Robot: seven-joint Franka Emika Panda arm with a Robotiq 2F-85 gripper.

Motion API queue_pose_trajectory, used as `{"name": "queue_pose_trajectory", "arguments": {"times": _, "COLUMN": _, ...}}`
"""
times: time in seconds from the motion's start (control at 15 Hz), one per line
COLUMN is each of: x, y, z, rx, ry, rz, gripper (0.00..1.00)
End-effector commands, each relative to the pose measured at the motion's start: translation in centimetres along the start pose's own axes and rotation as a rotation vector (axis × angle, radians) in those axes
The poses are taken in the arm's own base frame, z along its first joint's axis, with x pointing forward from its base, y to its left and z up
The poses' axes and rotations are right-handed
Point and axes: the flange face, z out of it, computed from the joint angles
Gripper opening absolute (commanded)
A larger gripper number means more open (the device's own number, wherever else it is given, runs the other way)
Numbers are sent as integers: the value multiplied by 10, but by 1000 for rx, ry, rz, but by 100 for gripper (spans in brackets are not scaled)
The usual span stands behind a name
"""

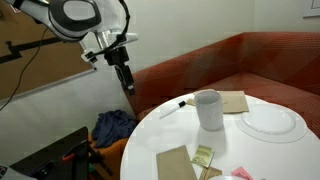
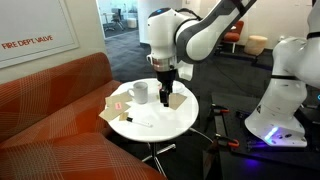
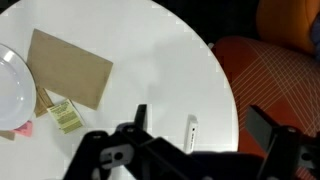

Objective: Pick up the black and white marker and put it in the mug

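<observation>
The marker (image 1: 172,107) lies flat on the table (image 1: 150,135), just left of the mug (image 1: 208,110) and near the table's edge. The gripper (image 3: 198,115) hangs above it, jaws spread wide and empty. The marker looks light, stiff and smooth, so it may roll. A pinch across the mid-barrel seems best.

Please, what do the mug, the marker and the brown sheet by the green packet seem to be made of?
The mug: probably glazed ceramic, plain white and smooth. The marker: likely plastic, white barrel with black end, too small to be sure. The brown sheet: matte paper or thin card, flat with straight edges.
</observation>
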Motion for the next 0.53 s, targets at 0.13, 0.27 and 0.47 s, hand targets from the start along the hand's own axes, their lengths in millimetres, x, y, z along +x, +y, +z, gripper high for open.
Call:
{"name": "queue_pose_trajectory", "arguments": {"times": 0.13, "x": 29, "y": 6, "z": 37, "rx": -16, "ry": 8, "rz": 2, "gripper": 100}}
{"name": "queue_pose_trajectory", "arguments": {"times": 0.27, "x": 35, "y": 7, "z": 49, "rx": -25, "ry": 7, "rz": 5, "gripper": 100}}
{"name": "queue_pose_trajectory", "arguments": {"times": 0.47, "x": 42, "y": 9, "z": 66, "rx": -28, "ry": 0, "rz": -2, "gripper": 100}}
